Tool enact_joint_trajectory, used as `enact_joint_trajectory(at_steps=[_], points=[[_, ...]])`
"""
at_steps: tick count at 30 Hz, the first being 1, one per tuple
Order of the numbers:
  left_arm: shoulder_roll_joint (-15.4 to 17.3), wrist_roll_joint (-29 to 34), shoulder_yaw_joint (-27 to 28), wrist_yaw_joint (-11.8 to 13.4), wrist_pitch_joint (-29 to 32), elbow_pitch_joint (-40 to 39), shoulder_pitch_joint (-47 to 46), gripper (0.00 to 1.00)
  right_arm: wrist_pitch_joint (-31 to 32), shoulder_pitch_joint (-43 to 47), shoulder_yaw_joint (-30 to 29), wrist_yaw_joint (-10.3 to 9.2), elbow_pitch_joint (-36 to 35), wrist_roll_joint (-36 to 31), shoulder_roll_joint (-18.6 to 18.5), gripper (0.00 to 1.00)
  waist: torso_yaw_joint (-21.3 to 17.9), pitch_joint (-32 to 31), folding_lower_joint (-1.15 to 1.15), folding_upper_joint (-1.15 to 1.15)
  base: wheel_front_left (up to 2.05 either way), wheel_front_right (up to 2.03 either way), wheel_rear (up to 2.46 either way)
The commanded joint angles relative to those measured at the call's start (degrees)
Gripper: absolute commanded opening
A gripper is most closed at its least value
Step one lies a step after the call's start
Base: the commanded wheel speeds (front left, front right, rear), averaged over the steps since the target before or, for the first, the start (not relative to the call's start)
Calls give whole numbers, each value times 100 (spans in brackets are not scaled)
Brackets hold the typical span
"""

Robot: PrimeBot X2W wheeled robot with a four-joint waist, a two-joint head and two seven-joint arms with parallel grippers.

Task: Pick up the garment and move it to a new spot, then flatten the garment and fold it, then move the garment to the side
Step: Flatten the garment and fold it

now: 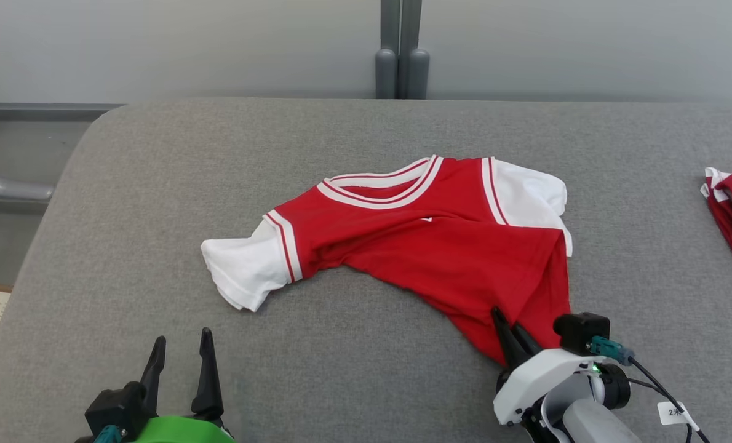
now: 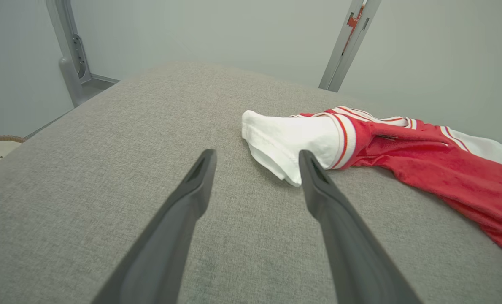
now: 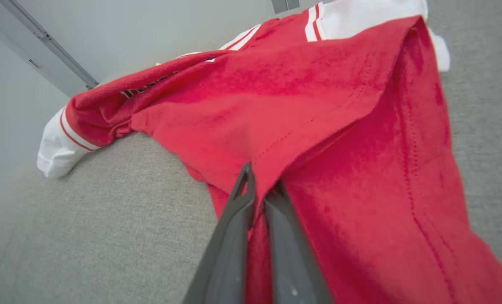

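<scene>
The red-and-white jersey (image 1: 427,246) lies rumpled on the table (image 1: 341,381), long axis running from its white sleeve (image 1: 243,271) at left to the near-right hem, pinched in the clenched right end effector (image 1: 507,326); the released left end effector (image 1: 181,351) is nearer the sleeve

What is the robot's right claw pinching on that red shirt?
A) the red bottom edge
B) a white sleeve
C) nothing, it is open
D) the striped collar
A: the right gripper is closed on the red lower edge of the shirt, with cloth caught between its two fingers.
</scene>
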Motion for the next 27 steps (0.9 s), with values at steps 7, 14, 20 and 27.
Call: enact_joint_trajectory(at_steps=[7, 14, 20, 27], points=[[-16, 69, 19, -37, -19, -26, 65, 100, 206, 396, -87, 1, -791, -295, -109, 0, -522, 11, 0, 0, 0, 0, 0], [-27, 91, 32, -27, -19, -50, -19, 100, 945, 1096, -494, 1, -2057, -475, -503, 0, -793, 106, 0, 0, 0, 0, 0], [-33, 128, 31, -40, -18, -63, -109, 100, 1541, 1743, -1069, 1, -2904, -580, -668, 0, -896, 196, 0, 0, 0, 0, 0], [-39, 156, 38, -57, -18, -49, -174, 100, 1985, 2146, -1413, 1, -3187, -630, -626, 0, -934, 259, 0, 0, 0, 0, 0]])
